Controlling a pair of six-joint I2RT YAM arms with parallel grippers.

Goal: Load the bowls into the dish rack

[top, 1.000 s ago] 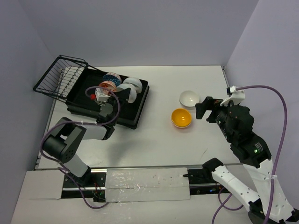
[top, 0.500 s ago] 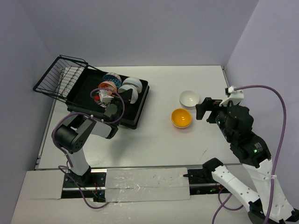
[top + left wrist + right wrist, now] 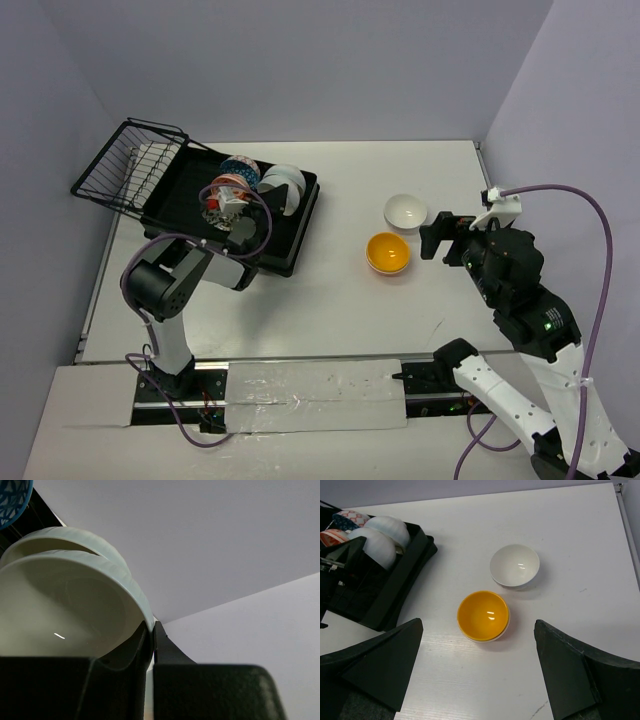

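Starting with the dish rack at the far-left corner of the worktop: crowded along its right half with bowls standing on edge, so little slack for one more. Risks shoving that row sideways and tipping a neighbour flat if pushed in carelessly. Could also slide the whole rack toward the left edge under a hard sideways press.

Moving to the left gripper: clenched on the rim of the held white bowl, a thin pinch only, inside the rack and close against a second white bowl. Might let the bowl roll or fall flat if released before seating between the ribs. Might drag it back out if withdrawn while half-pinched.

Turning to the right gripper: spread wide, grasping nothing, hovering near the right edge beside the two loose bowls. Could knock one into the other on descent, both lying just beside each other toward the right of the worktop.

Ending with those two: orange bowl, glossy and likely to slip from a rim pinch, possibly nested on another, cannot tell. Loose white bowl just beyond, toward the far edge, mouth up.
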